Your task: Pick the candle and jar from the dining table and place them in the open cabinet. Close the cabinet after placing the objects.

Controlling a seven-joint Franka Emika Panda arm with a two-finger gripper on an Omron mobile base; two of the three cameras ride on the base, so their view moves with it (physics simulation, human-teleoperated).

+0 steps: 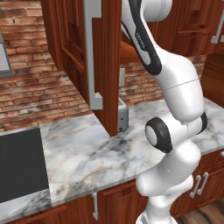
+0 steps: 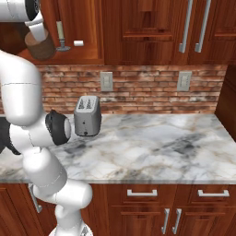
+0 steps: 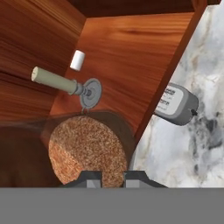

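- A silver toaster (image 2: pixel 87 116) stands on the marble worktop (image 2: pixel 152 150), close to the brick wall (image 2: pixel 138 92).
- Two pale wall sockets (image 2: pixel 107 81) sit on the brick, one above and just right of the toaster, the other further right.
- A black cooktop (image 1: pixel 19 164) lies flush in the worktop at its left end.
- Low wooden units (image 2: pixel 170 207) with short silver handles run under the worktop.
- A small white block (image 2: pixel 79 43) rests on a wooden shelf.

Left and right base views face forward-down over the marble counter (image 1: pixel 83 151) from behind the arm, sharing the toaster (image 2: pixel 87 116); hand view looks close into the cabinet (image 3: pixel 127 52).
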